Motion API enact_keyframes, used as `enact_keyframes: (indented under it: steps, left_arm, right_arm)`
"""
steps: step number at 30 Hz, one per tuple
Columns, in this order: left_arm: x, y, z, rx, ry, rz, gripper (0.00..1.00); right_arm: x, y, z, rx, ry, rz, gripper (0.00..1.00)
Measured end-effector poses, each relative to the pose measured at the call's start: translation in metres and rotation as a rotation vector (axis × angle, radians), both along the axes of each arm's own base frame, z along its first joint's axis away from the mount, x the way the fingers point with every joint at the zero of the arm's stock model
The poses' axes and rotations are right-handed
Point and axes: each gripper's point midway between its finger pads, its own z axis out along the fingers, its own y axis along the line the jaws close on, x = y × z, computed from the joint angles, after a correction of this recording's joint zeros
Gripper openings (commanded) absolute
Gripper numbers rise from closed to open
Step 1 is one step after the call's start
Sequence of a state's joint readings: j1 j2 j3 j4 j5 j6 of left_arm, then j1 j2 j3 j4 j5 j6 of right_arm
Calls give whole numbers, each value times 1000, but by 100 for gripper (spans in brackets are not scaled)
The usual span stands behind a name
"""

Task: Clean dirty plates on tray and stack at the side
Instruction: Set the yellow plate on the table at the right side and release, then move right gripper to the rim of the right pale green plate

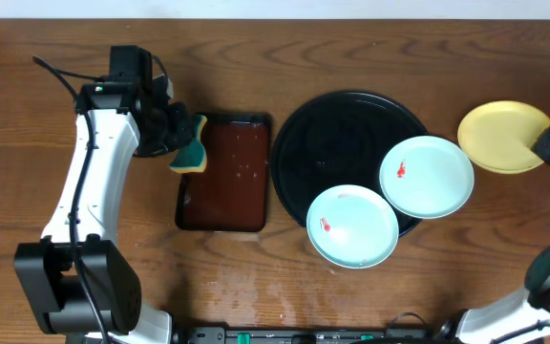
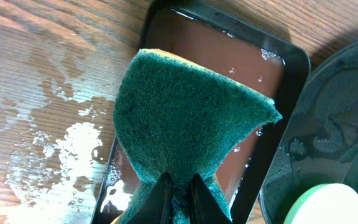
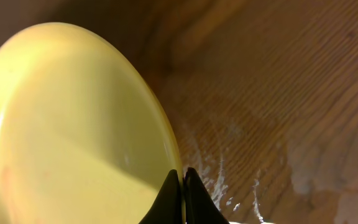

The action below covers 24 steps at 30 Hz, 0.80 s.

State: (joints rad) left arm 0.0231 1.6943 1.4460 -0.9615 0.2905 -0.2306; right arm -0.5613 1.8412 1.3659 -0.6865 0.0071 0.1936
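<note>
At the far left of the wooden table (image 1: 27, 115), the left gripper (image 2: 179, 188) has its jaws clamped on a green sponge (image 2: 185, 118), pinching it so that it fans out beyond the fingertips, with a strip of yellow backing showing along its far edge. The sponge hangs over the left rim of the brown tray (image 1: 232, 191), a dark rectangular dish whose floor is wet and beaded with drops. Pale wet patches (image 2: 73, 149) mark the wood just left of it. To the right of the brown tray, close beside it, sits the black tray (image 1: 337, 134), round and glossy, its far and left parts bare. The nearer mint plate (image 1: 352, 226) rests on the tray's near edge and overhangs the rim toward the table, with a small red smear (image 1: 324, 225) on its left side. The farther mint plate (image 1: 427, 177) lies up and to the right of it, overhanging the tray's right rim, also with a red smear (image 1: 402, 171). The two rims come very close, and whether they touch cannot be told. Further right, off the tray, is the yellow plate (image 1: 500, 136). The right gripper (image 3: 182, 180) has its jaws closed on that plate's right rim. The plate is raised off the wood.
</note>
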Motion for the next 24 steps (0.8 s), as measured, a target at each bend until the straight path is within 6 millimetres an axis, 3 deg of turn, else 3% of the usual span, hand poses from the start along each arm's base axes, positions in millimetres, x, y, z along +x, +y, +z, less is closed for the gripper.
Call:
enact_keyframes:
  steps: [6, 7, 10, 13, 16, 20, 23, 24]
  left_arm:
    - [0, 0, 0, 0, 0, 1, 9]
    - [0, 0, 0, 0, 0, 0, 9]
    - [0, 0, 0, 0, 0, 0, 9]
    - [0, 0, 0, 0, 0, 0, 9]
    - [0, 0, 0, 0, 0, 0, 9]
    - [0, 0, 0, 0, 0, 0, 9]
    - [0, 0, 0, 0, 0, 1, 9]
    - [0, 0, 0, 0, 0, 0, 9]
  right_arm:
    - [-4, -8, -36, 39, 57, -22, 2]
    - [-6, -9, -40, 46, 63, -26, 4]
    - [-7, -11, -44, 52, 69, -36, 32]
    - [-6, -11, -44, 55, 65, -32, 39]
    - [-8, -7, -43, 74, 70, -24, 40]
    - [-1, 8, -24, 144, 27, 9, 39]
    - [6, 28, 13, 197, -30, 56, 40]
    - [10, 39, 35, 204, -66, 84, 41]
